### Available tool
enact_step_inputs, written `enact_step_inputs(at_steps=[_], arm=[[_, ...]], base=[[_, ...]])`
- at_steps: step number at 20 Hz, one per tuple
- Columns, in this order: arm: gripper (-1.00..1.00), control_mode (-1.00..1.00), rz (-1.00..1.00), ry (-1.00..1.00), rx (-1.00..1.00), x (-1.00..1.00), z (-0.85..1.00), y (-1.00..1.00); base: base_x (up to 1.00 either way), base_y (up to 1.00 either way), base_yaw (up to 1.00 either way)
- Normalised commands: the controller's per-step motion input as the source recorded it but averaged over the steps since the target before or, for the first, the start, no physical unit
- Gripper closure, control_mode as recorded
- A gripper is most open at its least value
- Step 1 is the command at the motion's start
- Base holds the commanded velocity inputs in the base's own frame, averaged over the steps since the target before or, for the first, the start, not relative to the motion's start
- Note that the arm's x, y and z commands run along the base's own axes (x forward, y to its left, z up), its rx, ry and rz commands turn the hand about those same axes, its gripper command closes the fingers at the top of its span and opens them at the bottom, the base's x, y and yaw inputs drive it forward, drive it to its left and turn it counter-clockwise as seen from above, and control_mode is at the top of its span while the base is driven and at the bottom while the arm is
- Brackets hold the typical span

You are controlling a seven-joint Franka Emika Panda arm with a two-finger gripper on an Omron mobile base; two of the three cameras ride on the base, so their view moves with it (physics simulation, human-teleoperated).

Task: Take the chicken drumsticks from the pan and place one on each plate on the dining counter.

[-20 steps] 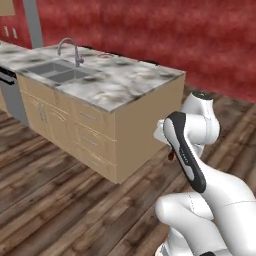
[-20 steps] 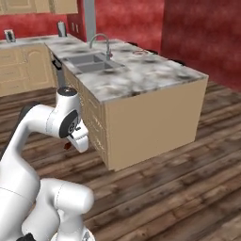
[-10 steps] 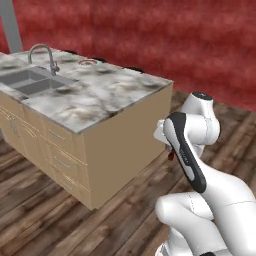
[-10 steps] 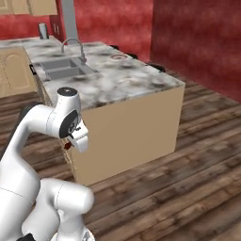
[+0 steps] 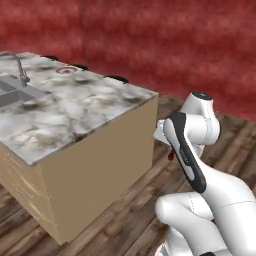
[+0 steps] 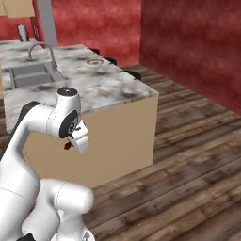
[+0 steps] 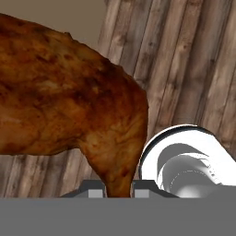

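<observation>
Left base view: dining counter (image 5: 75, 107), marbled white-grey top with dark veins, tan sides, takes up the left half. Grey sink (image 5: 12, 92) with faucet (image 5: 17, 67) at far left. Patterned-rim plate (image 5: 66, 70) lies flat on the top near the far edge, by the red wall. Dark stool tops (image 5: 117, 78) peek up just behind that far edge. White arm folded at right, off the counter's corner, over the wood floor (image 5: 125, 215). A small dark reddish bit, the drumstick (image 5: 171, 155), hangs just under the wrist beside the arm's dark strip; mostly hidden by the arm. Gripper itself hidden here.

Right base view: same counter, sink and faucet at left, patterned plate (image 6: 95, 61) on the top toward the far side, well apart from the arm. Arm bent in front of the counter's tan side. Gripper (image 6: 71, 143) points down and in toward the arm; a small red-brown tip of the drumstick (image 6: 68, 146) shows just beside it, in the air, below counter-top height, apart from the counter.

Hand view: dark reddish-brown chicken drumstick (image 7: 64, 110) large and close. Its narrow end runs down right between the two finger tips (image 7: 94, 188), touching both; the thick meaty end spreads up and left, away from the fingers. Fingers nearly together, clamped on that thin end. Wood planks behind, a strip of tan counter side at the top.
</observation>
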Motion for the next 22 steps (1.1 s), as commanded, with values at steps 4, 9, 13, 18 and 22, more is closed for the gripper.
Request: enact_step_inputs(at_steps=[4, 9, 13, 18, 22], arm=[[1.0, 1.0, 0.0, 0.0, 0.0, 0.0, 0.0, 0.0], [1.0, 1.0, 0.0, 0.0, 0.0, 0.0, 0.0, 0.0], [1.0, 1.0, 0.0, 0.0, 0.0, 0.0, 0.0, 0.0], [1.0, 1.0, 0.0, 0.0, 0.0, 0.0, 0.0, 0.0], [1.0, 1.0, 0.0, 0.0, 0.0, 0.0, 0.0, 0.0]], base=[[0.97, -0.62, 0.0], [0.98, -0.62, 0.0], [0.98, -0.62, 0.0], [0.98, -0.62, 0.0], [0.98, -0.6, 0.02]])
